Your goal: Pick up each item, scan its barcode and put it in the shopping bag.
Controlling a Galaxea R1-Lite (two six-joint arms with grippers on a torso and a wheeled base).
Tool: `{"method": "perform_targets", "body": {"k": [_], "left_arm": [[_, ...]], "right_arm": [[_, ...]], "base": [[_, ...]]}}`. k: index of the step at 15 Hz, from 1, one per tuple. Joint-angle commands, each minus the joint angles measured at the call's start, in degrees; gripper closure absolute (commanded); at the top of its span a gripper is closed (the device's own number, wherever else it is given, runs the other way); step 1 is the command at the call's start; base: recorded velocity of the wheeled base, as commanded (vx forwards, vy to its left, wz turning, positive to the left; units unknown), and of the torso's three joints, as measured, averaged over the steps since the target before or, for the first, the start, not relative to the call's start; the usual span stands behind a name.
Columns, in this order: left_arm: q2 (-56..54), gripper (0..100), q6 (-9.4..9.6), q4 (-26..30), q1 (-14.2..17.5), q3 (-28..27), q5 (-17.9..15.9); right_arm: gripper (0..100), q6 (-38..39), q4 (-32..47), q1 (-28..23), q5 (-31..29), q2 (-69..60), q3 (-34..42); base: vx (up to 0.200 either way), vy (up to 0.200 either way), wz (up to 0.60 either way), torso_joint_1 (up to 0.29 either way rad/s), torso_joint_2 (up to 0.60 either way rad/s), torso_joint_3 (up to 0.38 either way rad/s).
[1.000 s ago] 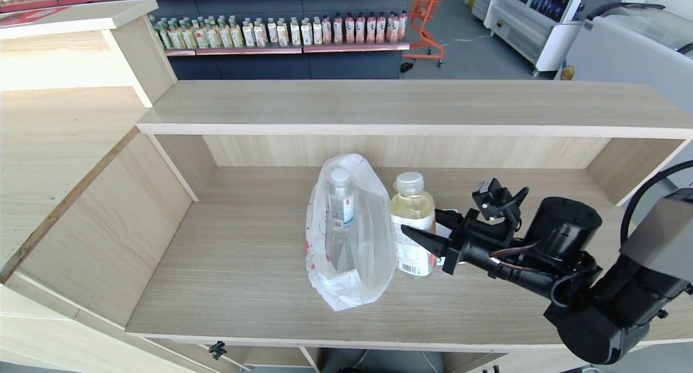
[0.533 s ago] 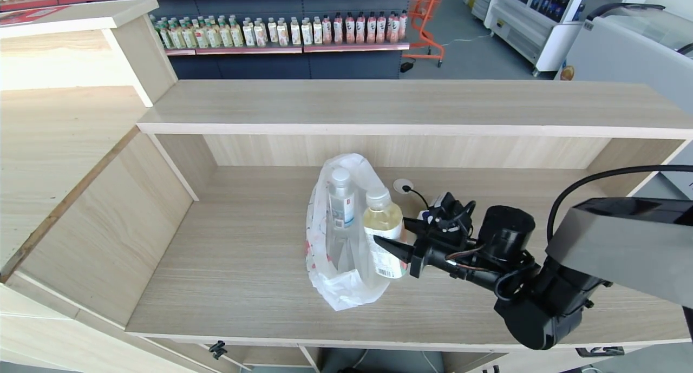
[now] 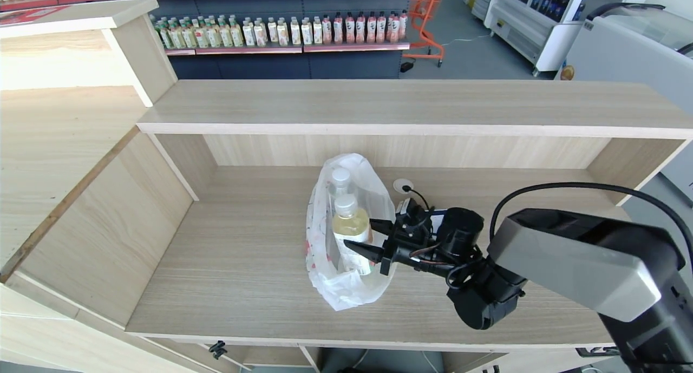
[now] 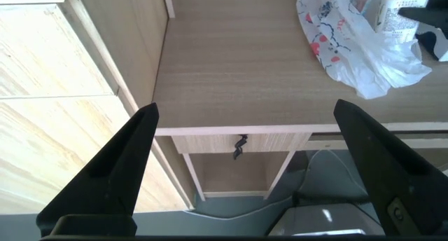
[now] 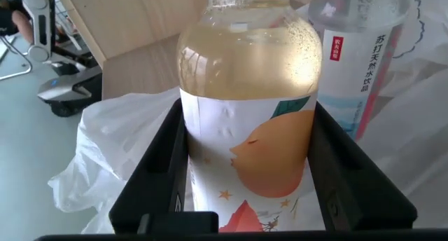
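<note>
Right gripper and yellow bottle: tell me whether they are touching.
Touching. The right wrist view shows the right gripper with its fingers pressed against both sides of the yellow bottle, no gap.

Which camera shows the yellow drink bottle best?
The right wrist view: the yellow drink bottle sits close up, clamped in the right gripper. The head view shows it small, at the shopping bag; the left wrist view catches an edge.

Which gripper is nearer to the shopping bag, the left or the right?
Right. The right gripper is at the shopping bag opening, shut on the yellow drink bottle. The left gripper is open, out past the counter front edge, well apart from the bag.
</note>
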Motion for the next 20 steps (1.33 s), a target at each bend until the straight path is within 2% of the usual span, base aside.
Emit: {"method": "perform_targets", "body": {"k": [1,10,11,15,20], "left_arm": [[0.0,0,0.02,0.0,0.0,0.0,0.0],[0.1,0,0.02,0.0,0.0,0.0,-0.1],[0.1,0,0.02,0.0,0.0,0.0,0.0],[0.1,0,0.02,0.0,0.0,0.0,0.0],[0.0,0,0.02,0.0,0.0,0.0,0.0]], "right_arm": [[100,-0.1,-0.1,1.0,0.0,4.6,-4.5],[100,-1.3,-0.1,1.4,-0.2,9.0,-9.2],[0,-1.4,-0.1,1.4,-0.3,9.0,-9.1],[0,-0.1,-0.1,0.9,0.1,6.5,-8.2],[0,10.7,-0.1,0.4,0.2,-5.8,0.5]], "base": [[0.0,0.0,0.0,0.0,0.0,0.0],[0.0,0.0,0.0,0.0,0.0,0.0],[0.0,0.0,0.0,0.0,0.0,0.0],[0.0,0.0,0.0,0.0,0.0,0.0],[0.0,0.0,0.0,0.0,0.0,0.0]]}}
